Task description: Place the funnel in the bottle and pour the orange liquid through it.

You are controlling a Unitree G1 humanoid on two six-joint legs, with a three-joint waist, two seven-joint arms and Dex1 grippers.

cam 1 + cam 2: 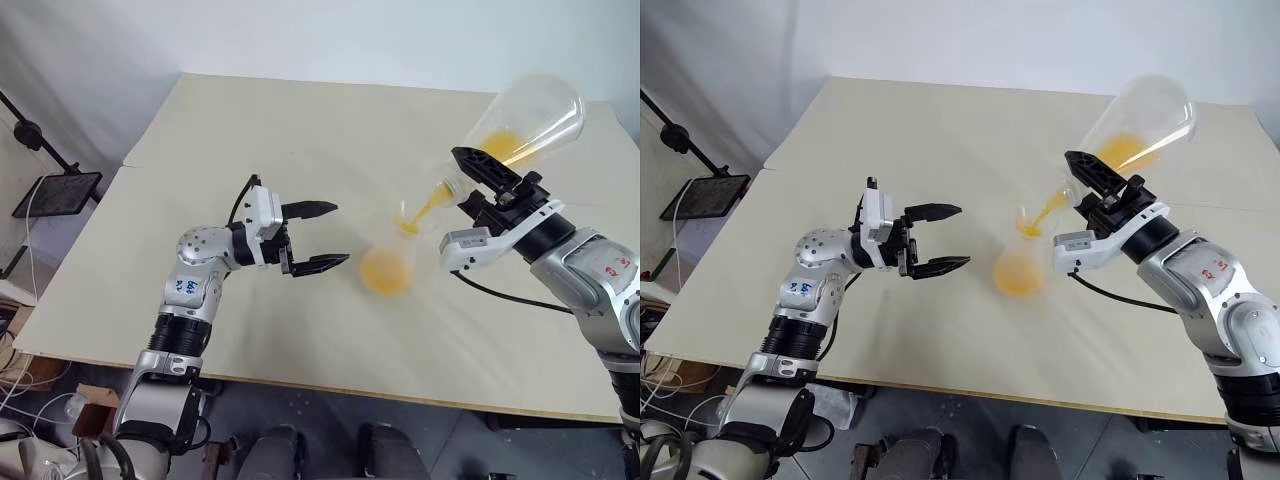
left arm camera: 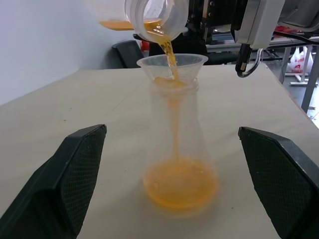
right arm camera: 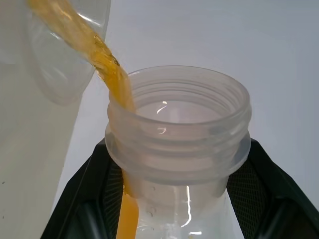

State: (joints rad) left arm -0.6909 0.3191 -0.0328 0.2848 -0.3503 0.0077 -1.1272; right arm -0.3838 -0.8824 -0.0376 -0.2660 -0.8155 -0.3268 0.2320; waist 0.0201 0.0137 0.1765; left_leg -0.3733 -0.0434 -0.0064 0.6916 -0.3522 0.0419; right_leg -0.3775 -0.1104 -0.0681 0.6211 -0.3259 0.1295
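the bottle (image 2: 179, 149) stands upright near the middle of the desk (image 1: 300, 130), long axis vertical, with the funnel (image 2: 172, 64) sitting in its neck, mouth up. the right tool (image 1: 480, 185) holds a clear flask (image 1: 525, 120) by its neck, tilted, mouth pointing down and left over the funnel. the orange liquid (image 2: 180, 184) streams through and pools in the bottle's bottom; some is left in the tilted flask. the left tool (image 1: 322, 238) is wide open, just left of the bottle, holding nothing.

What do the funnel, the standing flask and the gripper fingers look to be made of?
Funnel: thin clear plastic, probably; its rim shows as a faint line.
Receiving bottle: frosted translucent plastic, seemingly; the orange liquid shows hazily through its wall.
Left gripper fingers: black, matt, with fine cross-hatched pads, likely rubber or moulded plastic.
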